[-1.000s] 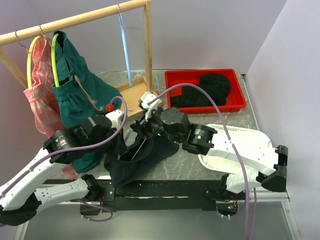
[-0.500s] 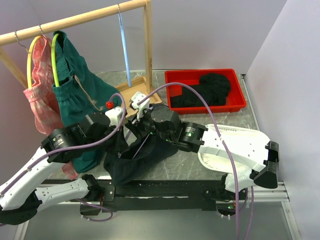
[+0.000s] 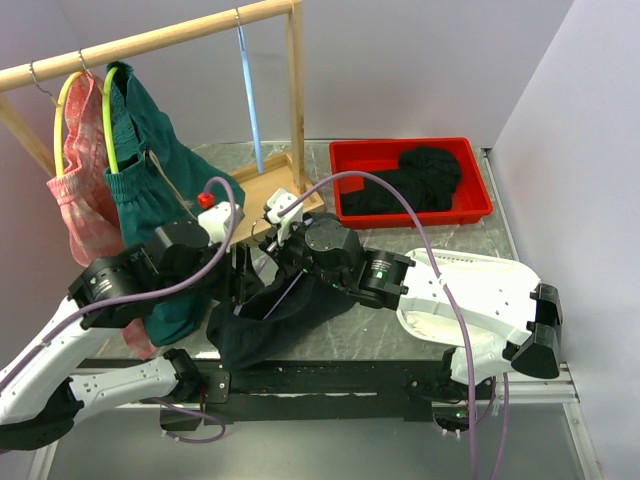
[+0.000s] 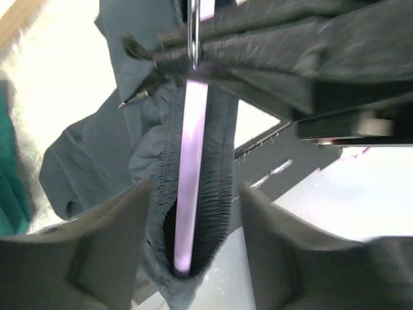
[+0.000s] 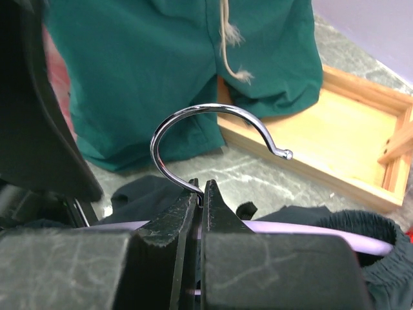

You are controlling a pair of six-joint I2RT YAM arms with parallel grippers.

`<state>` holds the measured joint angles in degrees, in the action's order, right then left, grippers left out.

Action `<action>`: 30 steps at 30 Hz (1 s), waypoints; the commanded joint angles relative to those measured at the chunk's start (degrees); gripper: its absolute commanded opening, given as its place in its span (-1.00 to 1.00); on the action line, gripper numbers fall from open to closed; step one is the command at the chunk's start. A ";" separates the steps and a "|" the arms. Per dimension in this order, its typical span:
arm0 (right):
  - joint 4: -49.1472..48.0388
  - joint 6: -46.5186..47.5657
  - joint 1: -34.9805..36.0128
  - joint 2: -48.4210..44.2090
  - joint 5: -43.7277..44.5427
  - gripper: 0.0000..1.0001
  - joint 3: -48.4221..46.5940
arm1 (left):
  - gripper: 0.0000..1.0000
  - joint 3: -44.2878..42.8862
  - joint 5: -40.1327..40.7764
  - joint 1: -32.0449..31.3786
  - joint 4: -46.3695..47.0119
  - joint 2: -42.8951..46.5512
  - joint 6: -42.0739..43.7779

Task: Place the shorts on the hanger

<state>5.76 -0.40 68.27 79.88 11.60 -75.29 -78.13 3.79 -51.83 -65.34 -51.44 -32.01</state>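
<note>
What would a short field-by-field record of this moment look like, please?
Right gripper: shut on the hanger at the base of its metal hook
Left gripper: open, fingers either side of the waistband
Shorts: black, waistband threaded over both lavender hanger arms, rest bunched below
Rack: green shorts and pink shorts hanging
Red bin: dark clothing inside

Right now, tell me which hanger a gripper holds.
The lavender hanger: the right gripper is shut at the base of its metal hook. The yellow, lime-green and light blue ones hang from the wooden rail.
</note>
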 commanded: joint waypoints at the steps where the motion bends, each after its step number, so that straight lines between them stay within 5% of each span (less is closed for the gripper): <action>1: -7.32 -0.12 0.37 -3.85 2.29 -1.00 0.75 | 0.34 -3.35 3.15 -0.02 1.80 0.73 0.02; 7: -7.34 -0.12 0.37 -3.67 4.58 -1.00 0.40 | 0.57 -3.09 2.53 -0.02 -1.36 3.01 -0.42; 18: -6.55 1.37 0.37 -2.80 3.08 -1.00 -0.83 | 0.65 6.40 -1.24 -0.02 -2.69 12.41 -1.83; 30: -6.20 1.37 0.37 -1.74 3.61 -1.00 -2.23 | 0.73 11.86 -4.93 -0.02 -1.90 12.68 -1.04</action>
<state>3.86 -0.08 68.27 79.50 14.15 -73.91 -67.20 1.30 -51.83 -68.42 -38.59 -33.63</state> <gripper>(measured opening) 0.030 0.873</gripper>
